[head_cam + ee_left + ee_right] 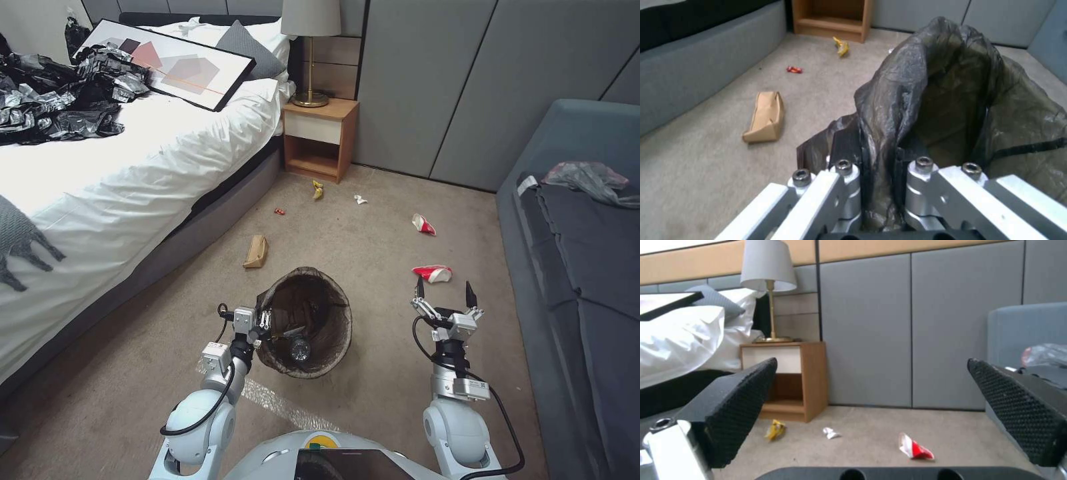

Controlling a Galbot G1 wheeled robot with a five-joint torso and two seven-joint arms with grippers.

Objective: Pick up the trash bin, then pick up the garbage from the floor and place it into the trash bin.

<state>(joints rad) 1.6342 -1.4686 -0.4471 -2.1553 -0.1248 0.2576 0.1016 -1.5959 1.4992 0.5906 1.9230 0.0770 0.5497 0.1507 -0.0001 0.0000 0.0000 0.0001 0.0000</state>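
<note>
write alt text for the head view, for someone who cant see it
The left tool is shut on the rim of the trash bin, tilted above the carpet, while the right tool hangs open near a red-and-white paper cup. More litter lies ahead: a tan paper bag, another cup, a yellow wrapper.

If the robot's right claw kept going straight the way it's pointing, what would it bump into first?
Probably the grey panelled wall at the back, beyond the open right gripper. It would pass above the red-and-white paper cups on the carpet.
</note>
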